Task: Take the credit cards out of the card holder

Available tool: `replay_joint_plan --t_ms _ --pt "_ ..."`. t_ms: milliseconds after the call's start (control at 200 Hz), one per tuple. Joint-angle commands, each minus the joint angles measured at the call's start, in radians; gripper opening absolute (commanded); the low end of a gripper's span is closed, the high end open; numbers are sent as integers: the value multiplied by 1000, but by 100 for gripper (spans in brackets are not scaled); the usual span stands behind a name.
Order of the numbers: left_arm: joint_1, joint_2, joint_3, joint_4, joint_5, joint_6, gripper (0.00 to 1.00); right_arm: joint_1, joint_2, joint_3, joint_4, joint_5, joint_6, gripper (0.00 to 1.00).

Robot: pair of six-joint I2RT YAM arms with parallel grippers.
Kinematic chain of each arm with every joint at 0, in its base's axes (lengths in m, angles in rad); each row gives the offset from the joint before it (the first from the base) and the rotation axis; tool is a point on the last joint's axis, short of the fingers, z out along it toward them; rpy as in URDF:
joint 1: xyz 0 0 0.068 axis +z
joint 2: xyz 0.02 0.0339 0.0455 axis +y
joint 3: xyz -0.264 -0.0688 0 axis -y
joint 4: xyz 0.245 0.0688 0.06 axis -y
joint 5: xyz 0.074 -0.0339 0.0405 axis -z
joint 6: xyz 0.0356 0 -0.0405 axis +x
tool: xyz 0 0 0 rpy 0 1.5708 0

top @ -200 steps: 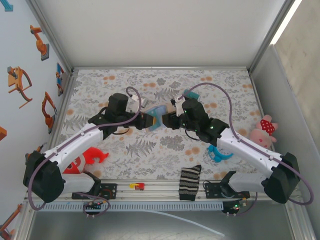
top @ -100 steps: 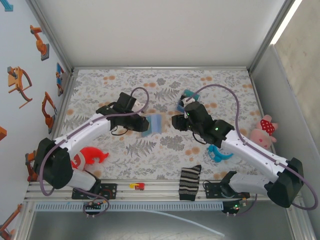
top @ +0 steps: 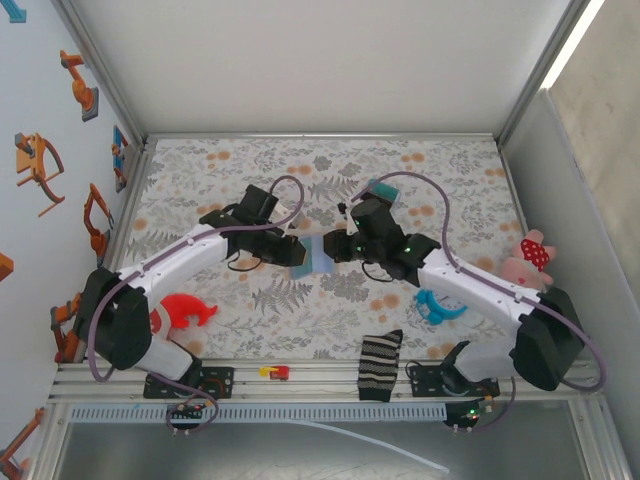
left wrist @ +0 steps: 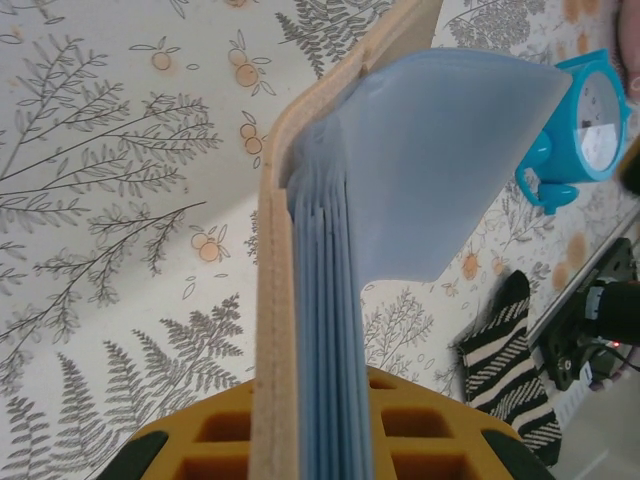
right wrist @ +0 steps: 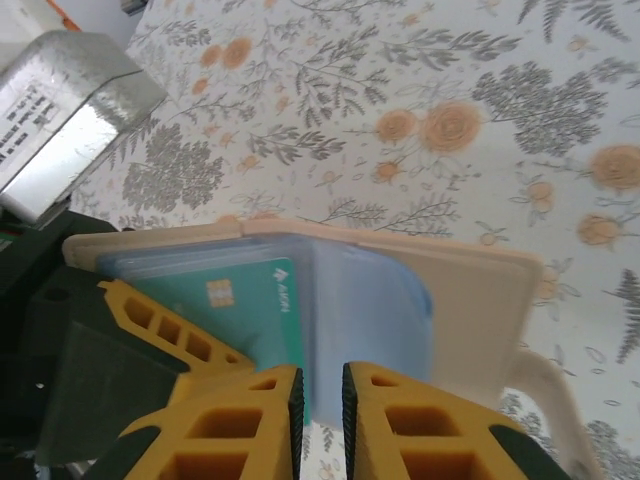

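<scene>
Fern-and-blossom printed cloth covers the desk [top: 250,170], and a black-and-white striped sock [top: 379,364] lies at its near edge. Beyond that sock and a little to its left is the small tan-beige folding card holder with light blue inner sleeves [top: 312,252], apparently held clear of the cloth. The left claw [left wrist: 310,425], further left of the sock, is clamped across the holder's tan cover and stacked sleeves. The right claw [right wrist: 318,392], straight beyond the sock, has its jaws nearly together at the holder's open blue edge; whether they nip anything I cannot tell. A teal credit card with a gold chip [right wrist: 250,315] sits in a sleeve just beside those fingertips. The holder's length runs sideways from one claw to the other with its open side facing the right claw. So the right arm looks best placed to draw a card out along that line while the left braces.
</scene>
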Motion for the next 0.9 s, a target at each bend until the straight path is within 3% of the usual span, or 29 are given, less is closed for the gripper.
replay_joint_plan --t_ms 0,275,471,731,891 --pt "-2 33 -9 54 77 -14 3 -3 35 -12 75 -74 52 16" --pt "2 99 -25 126 173 -9 3 -22 129 3 -40 -6 89 8" --pt "11 145 -52 185 278 -15 3 -56 160 -47 -37 -16 124 8" --pt "15 249 -52 219 282 -4 4 -94 215 -106 -12 -19 157 4" --pt "18 308 -41 222 283 8 15 -132 225 -154 39 -43 174 4"
